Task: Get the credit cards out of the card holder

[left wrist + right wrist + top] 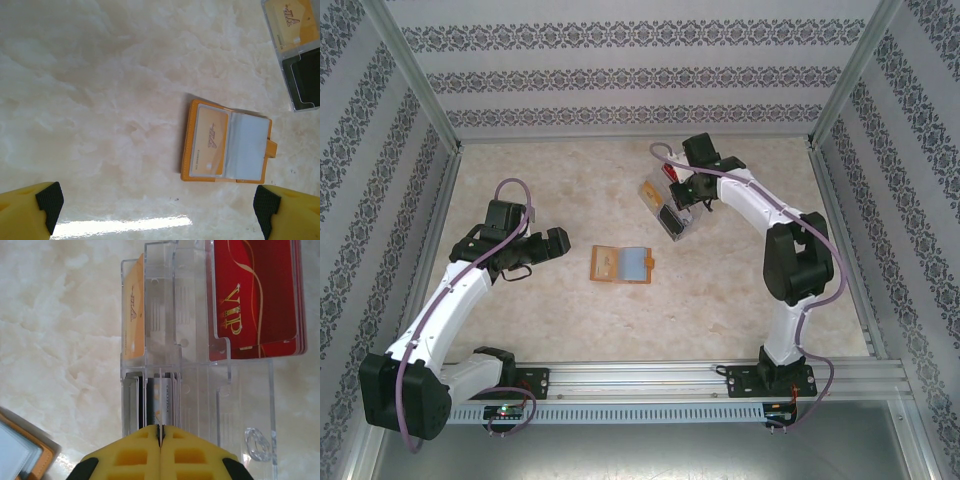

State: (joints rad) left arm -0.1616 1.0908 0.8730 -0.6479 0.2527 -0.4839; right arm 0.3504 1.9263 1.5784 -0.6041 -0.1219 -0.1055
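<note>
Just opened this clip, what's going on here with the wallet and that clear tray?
The card holder lies open on the table between the arms, with a gold card in one pocket and the other page looking empty. The left tool hangs wide open near it, holding nothing. The right tool is at the clear tray, apparently shut on a thin card standing edge-on in the compartment with the dark cards. Red VIP cards sit in another compartment.

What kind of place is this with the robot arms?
Probably a robot test booth, not a home. The left arm and right arm are bolted to a metal rail, and patterned walls in a metal frame box in the marble-look table.
</note>
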